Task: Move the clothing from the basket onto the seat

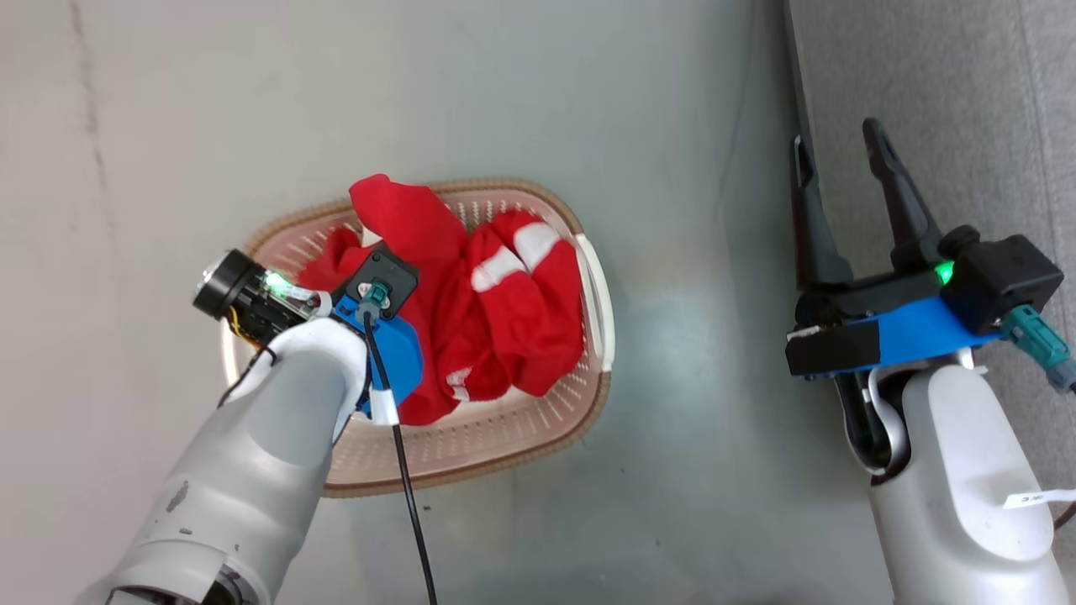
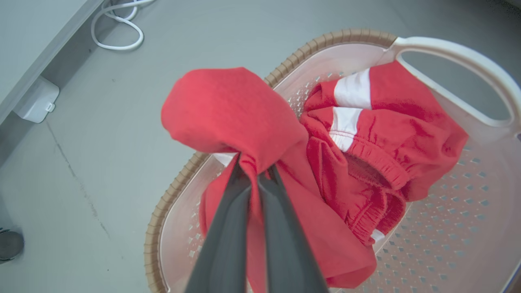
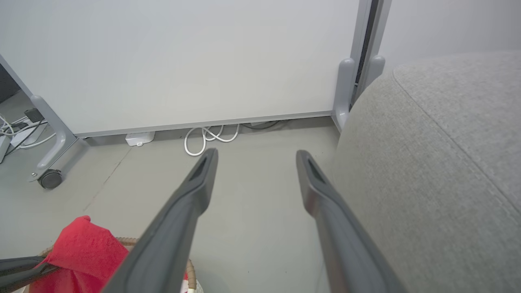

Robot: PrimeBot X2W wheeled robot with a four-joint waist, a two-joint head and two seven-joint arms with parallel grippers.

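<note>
The left pincer [image 2: 256,173] is clamped on a bunched fold of the plain red garment [image 2: 228,110], lifted over the basket [image 2: 456,228]. The striped garment [image 2: 382,122] (white bands, elastic cuffs) lies crumpled inside. The right pincer [image 1: 836,136] is spread wide beside the grey seat [image 1: 967,84].

We note a smooth grey floor [image 1: 538,84] under soft, even light, with a thin crack line [image 2: 77,179] running across it. A pale partition panel [image 3: 183,61] stands on grey legs, and one leg [image 3: 53,134] ends in a caster wheel [image 3: 49,179]. At the panel's foot lies a looped white cable [image 3: 205,138], and near it a small white box [image 3: 139,138]. More cables [image 3: 16,130] gather past the caster leg.
</note>
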